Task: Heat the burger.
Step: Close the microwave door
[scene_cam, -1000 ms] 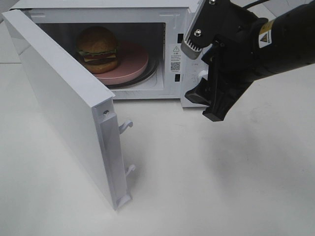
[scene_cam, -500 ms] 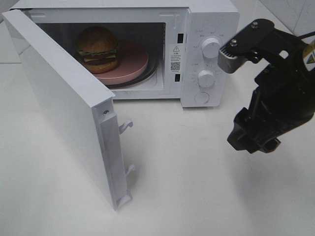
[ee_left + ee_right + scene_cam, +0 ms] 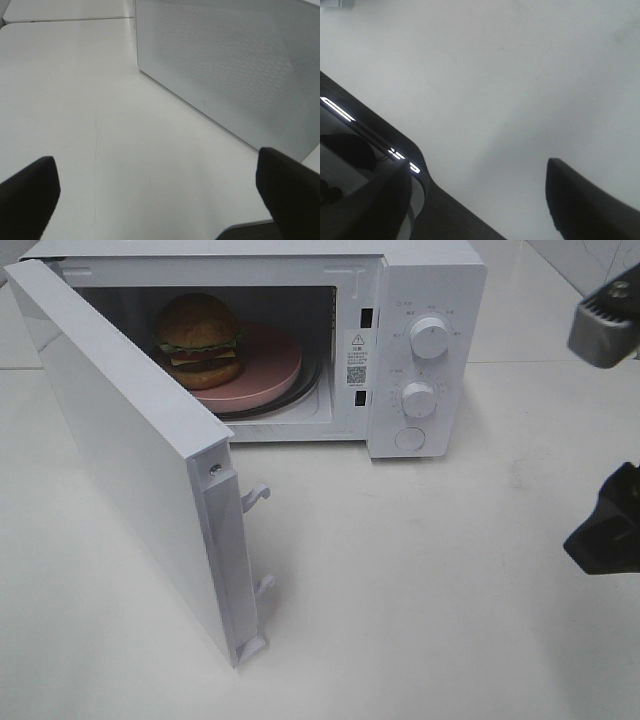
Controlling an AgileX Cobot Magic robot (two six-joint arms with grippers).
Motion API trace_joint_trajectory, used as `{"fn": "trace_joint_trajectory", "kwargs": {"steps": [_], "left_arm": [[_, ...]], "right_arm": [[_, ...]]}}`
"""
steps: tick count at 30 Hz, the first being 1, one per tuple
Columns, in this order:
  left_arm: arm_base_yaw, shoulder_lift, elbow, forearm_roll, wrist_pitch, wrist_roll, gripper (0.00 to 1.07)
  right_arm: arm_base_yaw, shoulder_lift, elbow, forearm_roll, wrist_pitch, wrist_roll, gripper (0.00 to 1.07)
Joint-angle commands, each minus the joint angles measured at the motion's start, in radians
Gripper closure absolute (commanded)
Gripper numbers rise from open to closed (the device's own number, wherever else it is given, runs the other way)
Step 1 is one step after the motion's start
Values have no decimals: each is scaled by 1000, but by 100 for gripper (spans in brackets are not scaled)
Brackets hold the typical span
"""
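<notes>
While the microwave point(image 3: 430, 300) stands with its door point(image 3: 130, 460) open, the burger point(image 3: 197, 335) sits on a plate point(image 3: 275, 365) inside, at eleven o'clock. The dark shape at three o'clock is probably the right gripper point(image 3: 606, 536). Left wrist view: the left gripper point(image 3: 157, 195) is spread wide and empty, facing the door. Right wrist view: jaws wide, empty, above the table point(image 3: 520, 75).

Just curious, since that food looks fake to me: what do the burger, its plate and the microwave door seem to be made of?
Burger: probably a moulded plastic or rubber model; its layers look too neat and uniform. Plate: matte pink, thick-rimmed, plastic or ceramic, can't tell. Door: smooth white plastic or painted metal, with a fine dotted mesh window.
</notes>
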Motion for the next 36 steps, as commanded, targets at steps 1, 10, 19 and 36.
{"fn": "trace_joint_trajectory", "kwargs": {"steps": [1,10,19,36], "left_arm": [[-2,-16,0,-5,-12,2,7],[-2,-16,0,-5,-12,2,7],[-2,-16,0,-5,-12,2,7],[-2,-16,0,-5,-12,2,7]], "right_arm": [[-5,-27,13,4,19,17,35],[-172,-233,160,20,28,24,35],[-342,-493,262,28,-20,28,35],[-517,-903,336,63,-36,46,35]]}}
